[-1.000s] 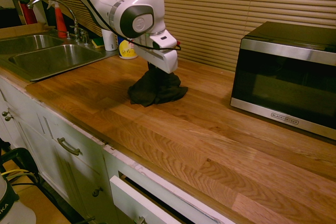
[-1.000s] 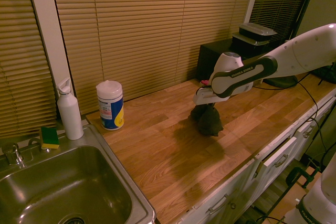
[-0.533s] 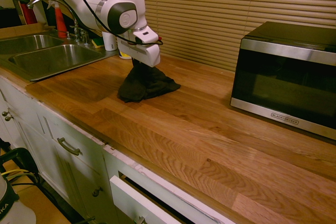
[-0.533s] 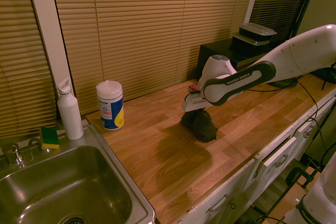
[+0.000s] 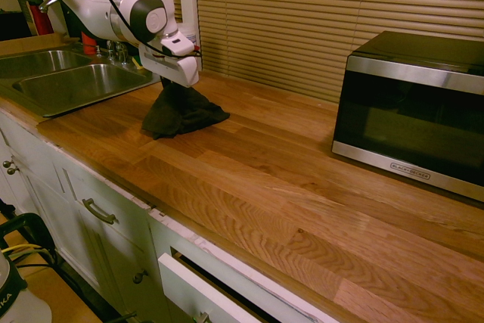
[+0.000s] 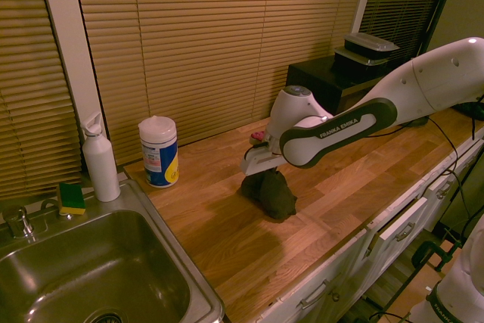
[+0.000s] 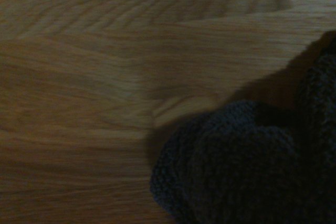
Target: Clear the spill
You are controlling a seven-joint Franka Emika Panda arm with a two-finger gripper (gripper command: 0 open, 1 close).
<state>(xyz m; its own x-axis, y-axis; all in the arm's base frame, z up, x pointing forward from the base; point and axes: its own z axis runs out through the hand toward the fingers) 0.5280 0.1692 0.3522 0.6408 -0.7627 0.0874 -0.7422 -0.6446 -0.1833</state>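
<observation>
Fingers (image 5: 180, 87) grip the dark cloth (image 5: 181, 113), bunched on the worktop (image 5: 302, 187) between sink (image 5: 83, 81) and microwave (image 5: 416, 115); wipes tub (image 6: 159, 152) near.

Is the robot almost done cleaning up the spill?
It looks nearly done. Done: I can't see any spill drops on the wooden counter, though some could hide under the cloth. In hand: the gripper holds the dark cloth bunched up, its lower folds on the wood. Left: perhaps a last wipe, then letting the cloth go.
</observation>
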